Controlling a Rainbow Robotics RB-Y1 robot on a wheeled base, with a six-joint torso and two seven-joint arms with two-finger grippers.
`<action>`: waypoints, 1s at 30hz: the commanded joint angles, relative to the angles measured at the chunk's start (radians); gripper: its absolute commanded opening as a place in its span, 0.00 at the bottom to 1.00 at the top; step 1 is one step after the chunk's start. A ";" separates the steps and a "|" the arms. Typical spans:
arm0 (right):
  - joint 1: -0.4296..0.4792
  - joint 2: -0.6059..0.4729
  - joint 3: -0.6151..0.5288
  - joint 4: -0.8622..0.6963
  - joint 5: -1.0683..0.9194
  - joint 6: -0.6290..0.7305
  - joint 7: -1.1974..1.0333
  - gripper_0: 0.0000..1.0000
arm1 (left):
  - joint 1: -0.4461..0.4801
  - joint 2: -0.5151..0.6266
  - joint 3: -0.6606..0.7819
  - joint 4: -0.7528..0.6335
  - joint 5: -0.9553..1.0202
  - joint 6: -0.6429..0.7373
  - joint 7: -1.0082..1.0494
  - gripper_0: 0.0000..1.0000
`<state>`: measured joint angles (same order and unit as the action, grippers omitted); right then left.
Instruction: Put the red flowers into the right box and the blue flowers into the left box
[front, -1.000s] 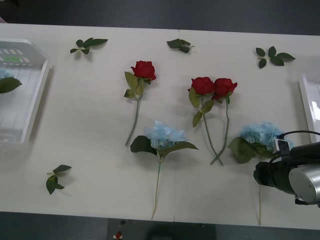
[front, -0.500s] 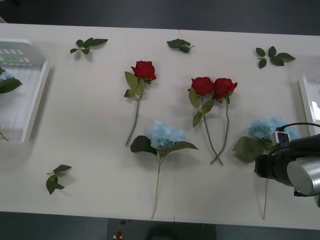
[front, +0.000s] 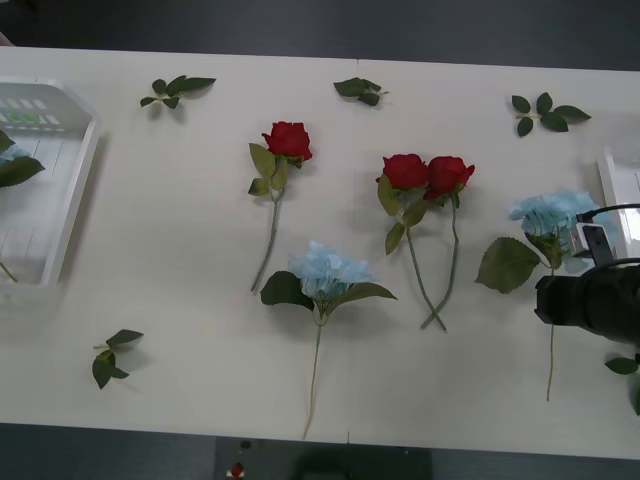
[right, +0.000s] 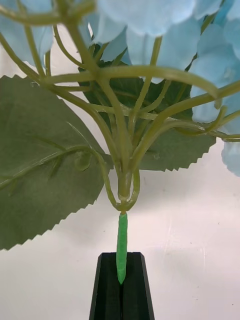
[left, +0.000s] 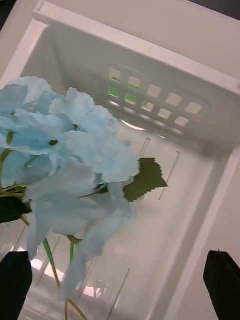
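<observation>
Lifting now: my right gripper (right: 121, 287) has raised the pale-blue fluffy flower cluster on its long green stem (front: 551, 214) off the white table (front: 180, 300); a second ago that bloom lay flat near the table's right front, and now it hangs higher and further right, its big serrated green leaf (front: 506, 265) spread out to the side. From the right wrist camera I see the black fingers closed tight on the taped green stem just under the branching head.

Nothing else on the table itself has shifted. The lone deep-red rose with a thin green stem (front: 287, 140) and the crossed pair of red roses (front: 426, 173) lie mid-table, with another pale-blue cluster (front: 329, 271) in front of them, flat on the surface. The edge of the shallow white right tray (front: 612, 200) sits just beside the lifted bloom.

My left gripper (left: 120, 285) hovers wide open over the white translucent ribbed left tray (left: 165, 70), where a blue cluster (left: 70, 150) already lies.
</observation>
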<state>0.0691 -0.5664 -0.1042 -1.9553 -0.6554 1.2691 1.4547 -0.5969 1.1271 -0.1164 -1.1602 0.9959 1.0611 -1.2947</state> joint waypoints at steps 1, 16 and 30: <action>-0.052 0.007 -0.045 -0.054 -0.093 0.036 0.130 0.00 | -0.017 0.017 0.055 -0.141 0.018 0.086 0.057 1.00; -0.180 0.008 -0.126 -0.056 -0.537 0.096 0.282 0.00 | -0.017 -0.139 0.055 -0.377 -0.026 0.131 0.248 1.00; -0.316 0.051 -0.126 0.022 -0.894 0.093 0.263 0.00 | 0.046 -0.199 0.123 -0.593 0.231 0.135 0.282 1.00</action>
<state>-0.2130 -0.5415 -0.2272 -1.9158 -1.5109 1.3689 1.7072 -0.5940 0.9105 -0.0615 -1.6620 1.1616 1.1921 -1.0428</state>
